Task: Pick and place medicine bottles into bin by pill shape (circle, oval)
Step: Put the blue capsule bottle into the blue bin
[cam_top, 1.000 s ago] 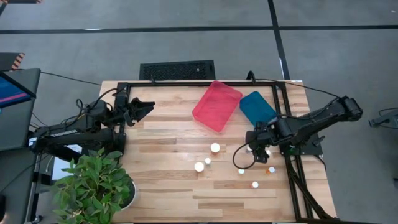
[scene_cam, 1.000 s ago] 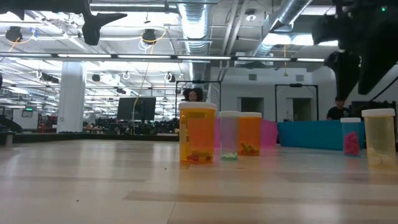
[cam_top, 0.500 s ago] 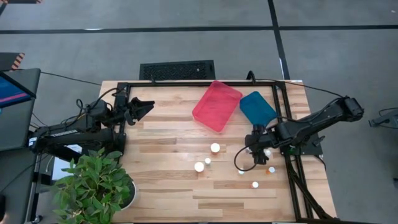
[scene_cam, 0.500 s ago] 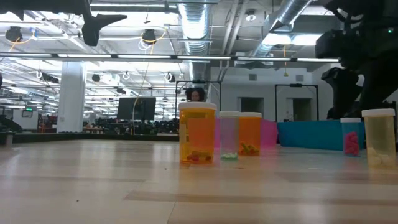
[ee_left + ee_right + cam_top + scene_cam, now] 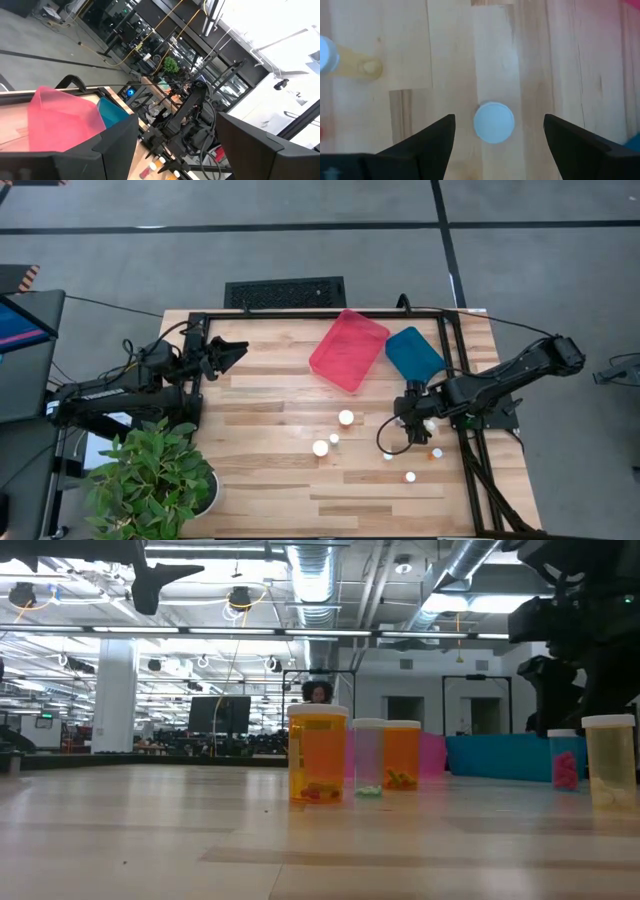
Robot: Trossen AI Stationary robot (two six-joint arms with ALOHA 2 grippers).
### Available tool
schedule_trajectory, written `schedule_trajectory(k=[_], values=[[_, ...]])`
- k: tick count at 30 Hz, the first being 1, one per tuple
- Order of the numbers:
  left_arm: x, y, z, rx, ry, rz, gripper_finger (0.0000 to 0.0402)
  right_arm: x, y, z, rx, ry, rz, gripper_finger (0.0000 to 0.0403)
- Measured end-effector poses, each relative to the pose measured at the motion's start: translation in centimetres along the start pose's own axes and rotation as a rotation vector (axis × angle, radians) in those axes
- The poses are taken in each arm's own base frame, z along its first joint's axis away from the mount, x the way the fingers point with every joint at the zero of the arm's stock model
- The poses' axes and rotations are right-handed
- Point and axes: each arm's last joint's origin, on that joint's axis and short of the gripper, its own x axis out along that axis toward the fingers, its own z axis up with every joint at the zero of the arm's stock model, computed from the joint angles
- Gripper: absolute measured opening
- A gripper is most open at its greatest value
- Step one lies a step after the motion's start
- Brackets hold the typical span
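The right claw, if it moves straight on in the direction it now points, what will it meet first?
Most likely the white round cap of a small medicine bottle, which the right wrist view shows centred between the open fingers of the right claw. The claw points down at the light wooden table. How far above the cap it hangs is unclear.

Pale wood-plank table — smooth, low sheen; bottles translucent glossy plastic, matt white caps.

The right arm reaches in from the surface's right edge, its wrist bent downward so the right pincer points at the surface, its 2 fingers spread wide. The left arm lies folded along the left edge, the left pincer raised, fingers parted.
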Motion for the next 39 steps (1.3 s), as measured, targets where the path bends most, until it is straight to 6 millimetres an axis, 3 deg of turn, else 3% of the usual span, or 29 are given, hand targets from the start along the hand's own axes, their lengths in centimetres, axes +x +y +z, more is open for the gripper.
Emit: schedule_trajectory(k=[14, 21, 34, 39], values=[[0.0, 0.0, 0.0, -0.013, -0.004, 0.004, 0.0259, 2.3, 0.6, 0.5, -0.046, 0.059, -0.014, 0.031], [0.0, 0.0, 0.0, -0.02, -0.004, 0.004, 0.0259, 2.2, 0.5, 0.4, -0.048, 0.074, -0.012, 0.0308], [0.0, 0.1, -0.1, -0.018, 0.007, 0.017, 0.0259, 1.3, 0.4, 0.3, -0.041, 0.045, 0.014, 0.0257], [0.0, 0.1, -0.1, -0.018, 0.007, 0.017, 0.0259, 1.5, 0.0, 0.3, -0.017, 0.059, 0.003, 0.0212]])
